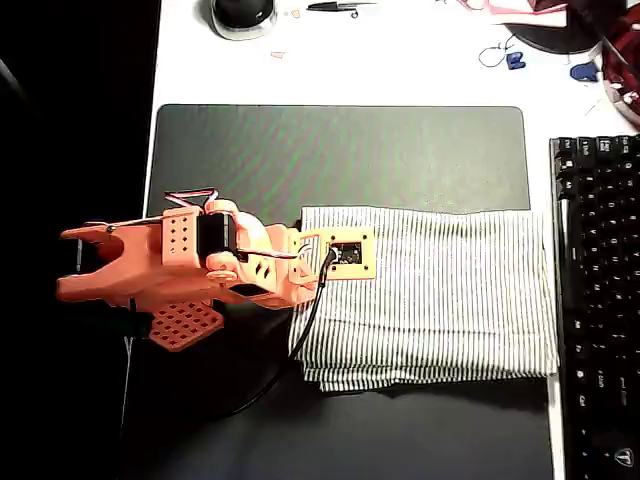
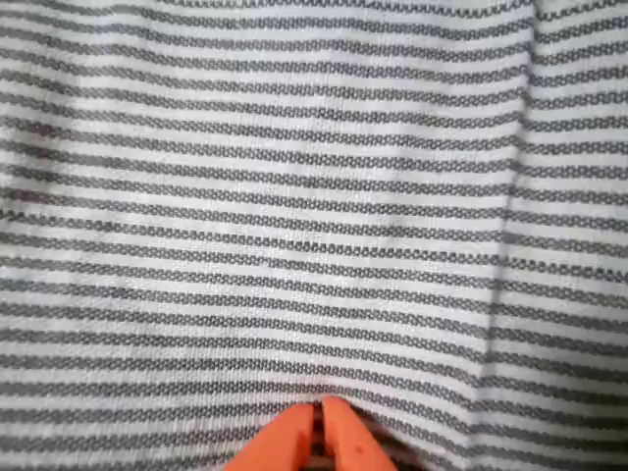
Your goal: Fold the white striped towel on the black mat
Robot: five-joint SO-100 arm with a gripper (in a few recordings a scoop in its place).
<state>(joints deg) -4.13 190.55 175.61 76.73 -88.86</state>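
Note:
The white striped towel [image 1: 440,295] lies flat on the right half of the black mat [image 1: 340,150], its lower edge showing stacked layers. The orange arm [image 1: 170,265] reaches in from the left, and its wrist camera plate sits over the towel's left edge. In the wrist view the striped towel [image 2: 294,196] is very close. My gripper [image 2: 320,437] is at the bottom, its two orange fingertips [image 2: 343,442] pressed together with the cloth puckering around them, so it looks shut on a pinch of towel.
A black keyboard [image 1: 598,300] lies along the right edge, just beside the towel. A mouse [image 1: 243,14] and small items sit on the white desk beyond the mat. The mat's top and lower left are bare.

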